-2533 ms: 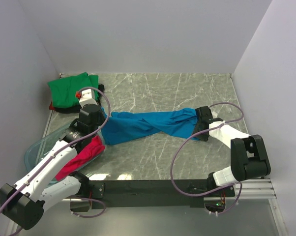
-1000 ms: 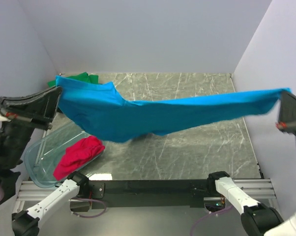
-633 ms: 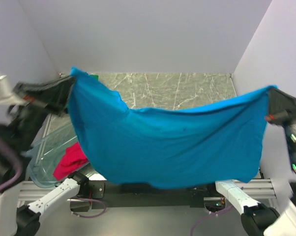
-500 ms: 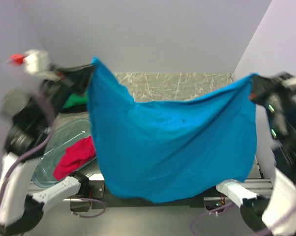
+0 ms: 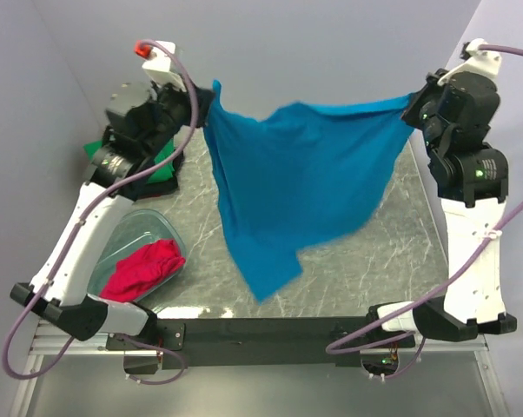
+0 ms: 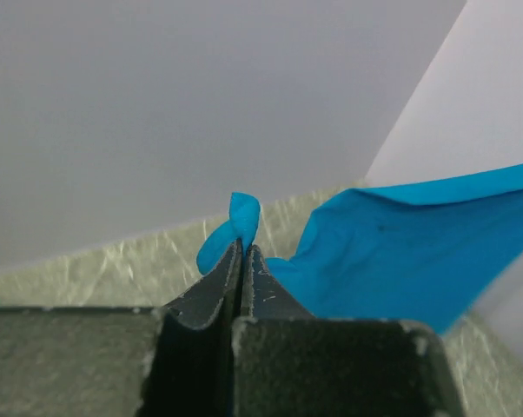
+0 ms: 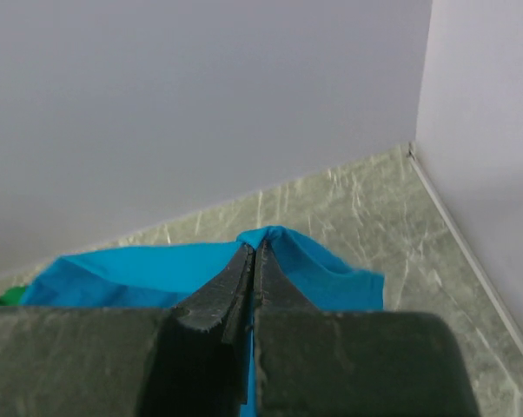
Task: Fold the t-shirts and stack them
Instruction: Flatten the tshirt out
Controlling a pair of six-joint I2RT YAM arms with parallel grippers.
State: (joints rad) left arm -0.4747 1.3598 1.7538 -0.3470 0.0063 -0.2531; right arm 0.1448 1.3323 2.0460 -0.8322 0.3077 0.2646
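Note:
The bright blue t-shirt (image 5: 296,178) hangs spread in the air between both arms, its lower end trailing down toward the table's middle. My left gripper (image 5: 206,102) is shut on its left top corner (image 6: 241,217). My right gripper (image 5: 411,106) is shut on its right top corner (image 7: 274,236). In both wrist views the jaws are pressed together with a blue fold poking out at the tips. A green t-shirt (image 5: 157,163) lies at the back left, partly hidden by the left arm, with dark cloth under it. The magenta-red t-shirt (image 5: 144,268) lies crumpled in the bin.
A clear plastic bin (image 5: 127,236) sits at the front left on the marbled table (image 5: 400,252). Grey walls close in on the left, back and right. A black rail (image 5: 270,330) runs along the near edge between the arm bases.
Both arms have swung the blue shirt up and toward the back wall. It went from lying twisted across the table to hanging high and further back.

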